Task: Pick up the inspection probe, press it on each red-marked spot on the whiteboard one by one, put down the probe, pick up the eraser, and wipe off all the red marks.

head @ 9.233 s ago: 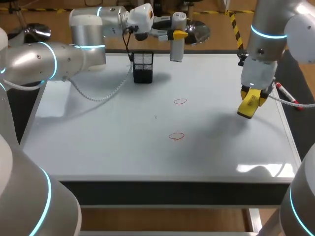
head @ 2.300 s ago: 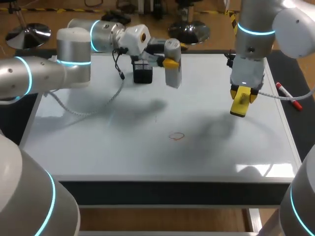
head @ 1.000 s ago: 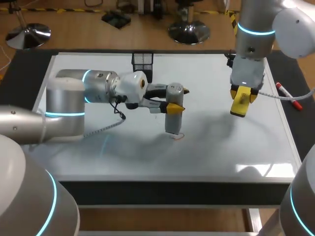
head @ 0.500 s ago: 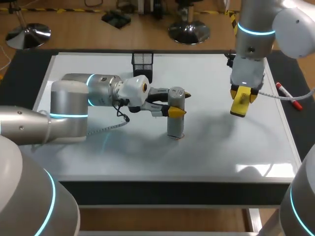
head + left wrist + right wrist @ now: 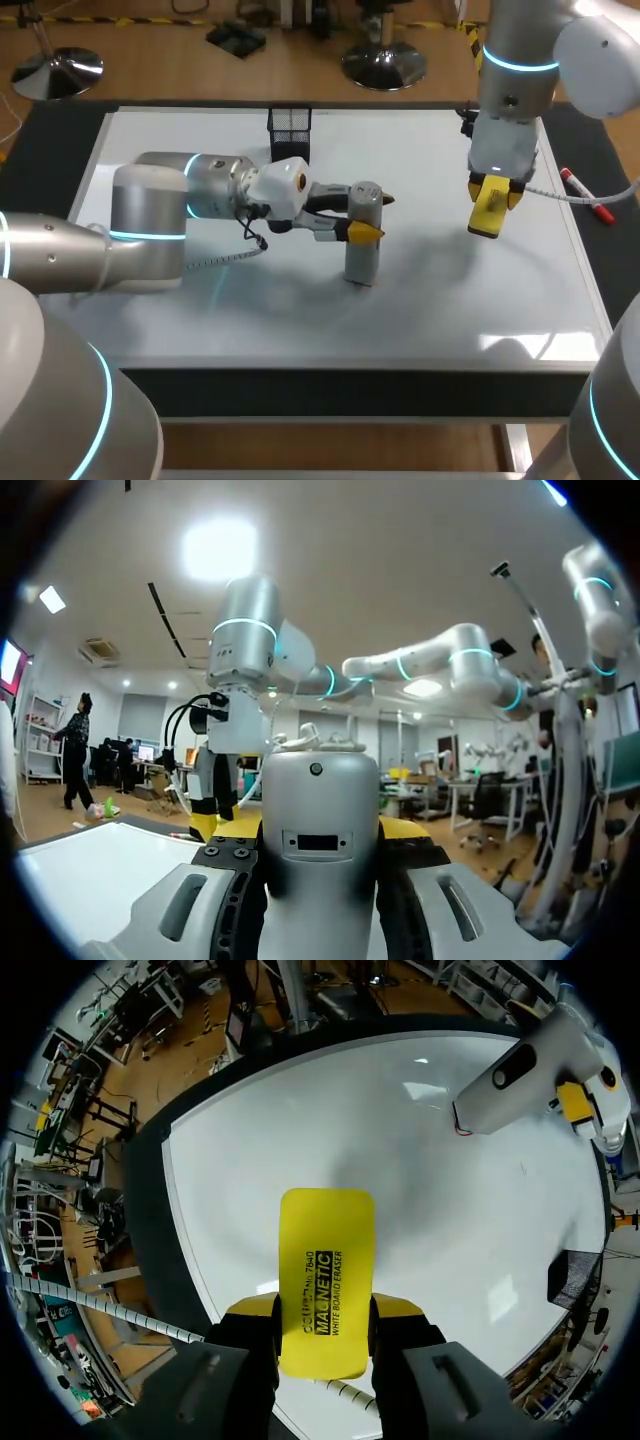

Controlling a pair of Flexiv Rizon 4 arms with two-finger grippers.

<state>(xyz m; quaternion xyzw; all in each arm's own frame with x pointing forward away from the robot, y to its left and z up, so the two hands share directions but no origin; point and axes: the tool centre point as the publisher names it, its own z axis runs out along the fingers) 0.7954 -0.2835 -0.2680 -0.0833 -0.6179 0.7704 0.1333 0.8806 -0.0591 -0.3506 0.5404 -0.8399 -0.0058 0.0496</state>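
Note:
The grey cylindrical probe (image 5: 362,235) stands upright with its lower end on the whiteboard (image 5: 450,300), near the middle. My left gripper (image 5: 368,216) is shut on its upper part from the side. In the left wrist view the probe (image 5: 320,830) fills the gap between the fingers. No red mark shows in the head view; in the right wrist view a small red trace (image 5: 458,1131) shows at the probe's (image 5: 525,1070) tip. My right gripper (image 5: 497,192) hangs above the board's right side, shut on the yellow eraser (image 5: 487,210), which points down (image 5: 325,1280).
A black mesh holder (image 5: 289,122) stands at the board's far edge. A red marker (image 5: 585,195) lies on the dark table right of the board. My left arm's cable (image 5: 220,258) trails over the board's left part.
My left arm has shifted the probe slightly to the right and set it upright over the near red mark, which no longer shows in the head view. The right arm has kept still.

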